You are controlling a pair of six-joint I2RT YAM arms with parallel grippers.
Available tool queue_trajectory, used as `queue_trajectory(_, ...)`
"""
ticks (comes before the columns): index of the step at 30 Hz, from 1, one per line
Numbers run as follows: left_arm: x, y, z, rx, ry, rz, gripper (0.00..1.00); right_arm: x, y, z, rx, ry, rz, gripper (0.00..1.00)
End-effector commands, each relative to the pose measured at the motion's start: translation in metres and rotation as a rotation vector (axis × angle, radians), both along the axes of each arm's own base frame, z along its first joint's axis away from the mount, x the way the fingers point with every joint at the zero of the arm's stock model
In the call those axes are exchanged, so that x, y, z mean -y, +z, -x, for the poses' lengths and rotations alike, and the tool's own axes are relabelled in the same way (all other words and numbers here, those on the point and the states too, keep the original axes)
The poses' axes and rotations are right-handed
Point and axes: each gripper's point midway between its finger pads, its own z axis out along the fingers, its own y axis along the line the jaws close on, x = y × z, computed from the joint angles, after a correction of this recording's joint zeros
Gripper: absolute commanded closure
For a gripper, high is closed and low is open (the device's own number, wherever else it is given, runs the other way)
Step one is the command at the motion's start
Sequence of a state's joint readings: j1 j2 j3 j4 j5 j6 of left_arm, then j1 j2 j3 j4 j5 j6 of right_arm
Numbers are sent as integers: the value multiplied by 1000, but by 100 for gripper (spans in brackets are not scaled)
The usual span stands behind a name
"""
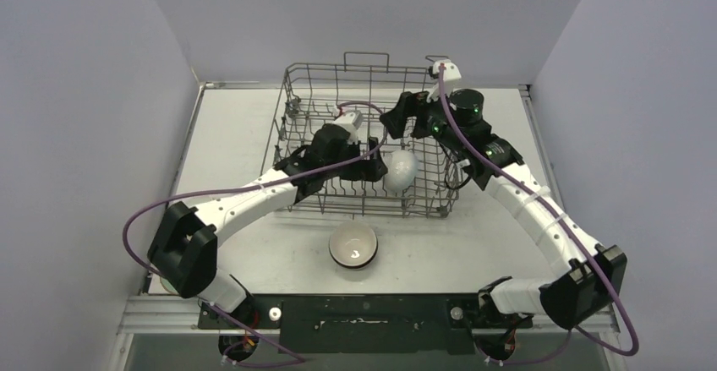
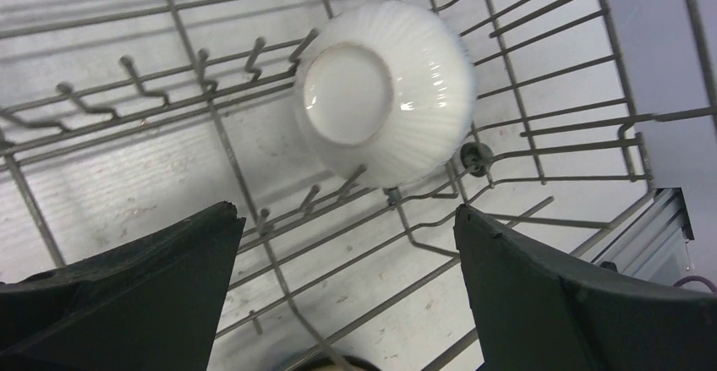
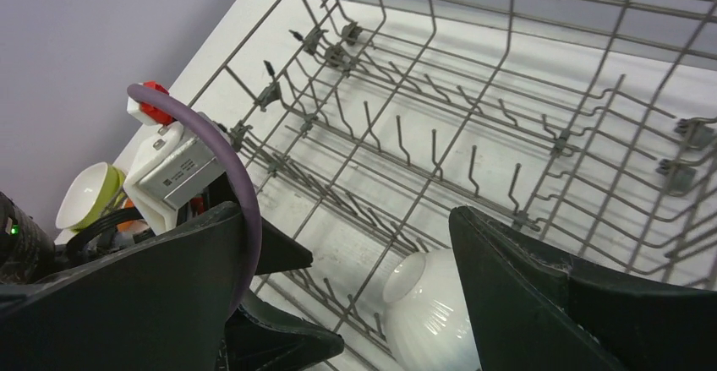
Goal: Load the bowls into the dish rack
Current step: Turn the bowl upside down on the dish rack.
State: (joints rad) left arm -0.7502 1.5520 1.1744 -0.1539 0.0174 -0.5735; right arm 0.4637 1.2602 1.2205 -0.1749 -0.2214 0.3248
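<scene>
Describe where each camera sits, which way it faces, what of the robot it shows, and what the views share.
Top external: above and behind the bases, looking down on the table, dish rack, left arm and right arm.
Left wrist: on the left arm, looking down into the rack at the white ribbed bowl; the open left gripper frames the bottom.
Right wrist: on the right arm, looking across the rack toward the left arm; the open right gripper shows.
Shared: all three show that bowl in the rack.
</scene>
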Motion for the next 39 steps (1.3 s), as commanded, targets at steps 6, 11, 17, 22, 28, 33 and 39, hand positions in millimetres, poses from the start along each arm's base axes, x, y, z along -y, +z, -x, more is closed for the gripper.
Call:
queue_trajectory(6, -89, 58, -23, 140, 312, 182, 2, 23, -47, -37, -256, -106, 168, 10)
queue_trajectory(11, -124, 62, -18, 204, 397, 145, 3, 32, -69, -38, -355, -148, 235, 10)
queue_trajectory(17, -152, 77, -11, 281, 457, 99, 2, 65, -103, -37, -445, -282, 382, 10)
queue_trajectory(22, -179, 84, -4, 334, 517, 24, 3, 95, -116, -36, -462, -377, 456, 10)
queue_trajectory(28, -193, 79, 1, 359, 518, -35, 4, 67, -94, -23, -351, -83, 254, 10)
queue_trajectory(33, -187, 73, -3, 339, 479, -63, 4, 37, -70, -7, -274, 123, 138, 10)
queue_trajectory(39, -182, 65, -8, 294, 438, -106, 4, 40, -51, -7, -212, 119, 44, 10)
